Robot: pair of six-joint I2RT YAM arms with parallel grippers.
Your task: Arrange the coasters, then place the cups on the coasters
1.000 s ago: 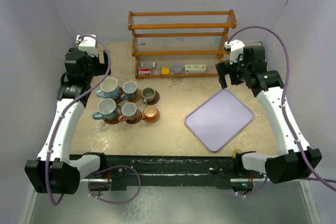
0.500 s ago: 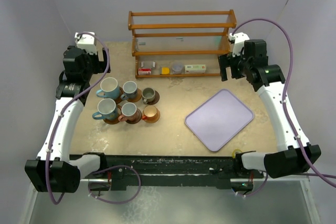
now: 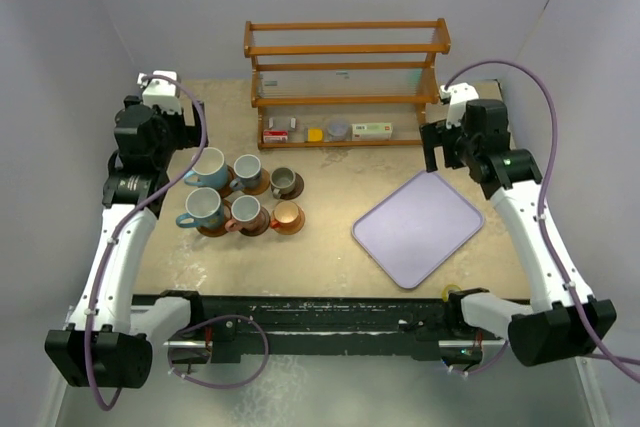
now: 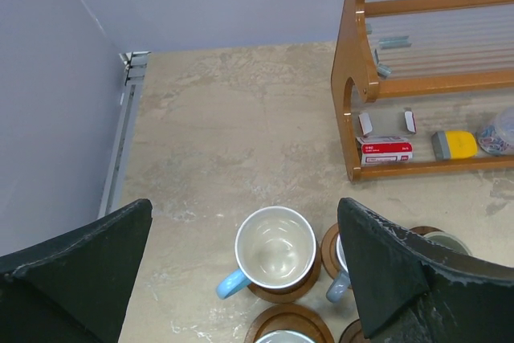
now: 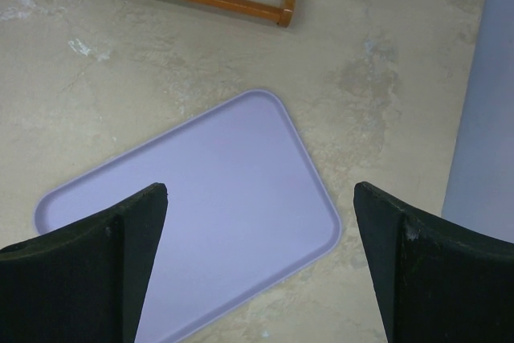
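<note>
**A:** How is the left gripper found, and where are the cups relative to it?

**B:** Its fingers are seen spread wide, with nothing grasped. The six cups are grouped on the left half of the table, in two rows of three that run left to right. Each cup is set upright on one of the coasters. In the left wrist view one large light blue cup is framed between the fingers, below them and untouched.

**A:** Which way is that cup turned?

**B:** Its mouth faces up. In the top view its handle is pointed towards the near left, and the handle of the blue cup in front of it is pointed left. The handles of the smaller cups are also pointed roughly towards the near left.

**A:** What is hidden or cut off?

**B:** In the left wrist view the neighbouring cup is largely covered by the right-hand finger, and the front row is cut by the bottom edge — only rims and slivers of coaster are seen.

**A:** And further right?

**B:** The wooden rack is stood at the back, and the lavender tray is laid askew, its long axis diagonal. The right gripper is held above the tray's far corner — fingers parted, nothing grasped, well apart from the cups.
</note>
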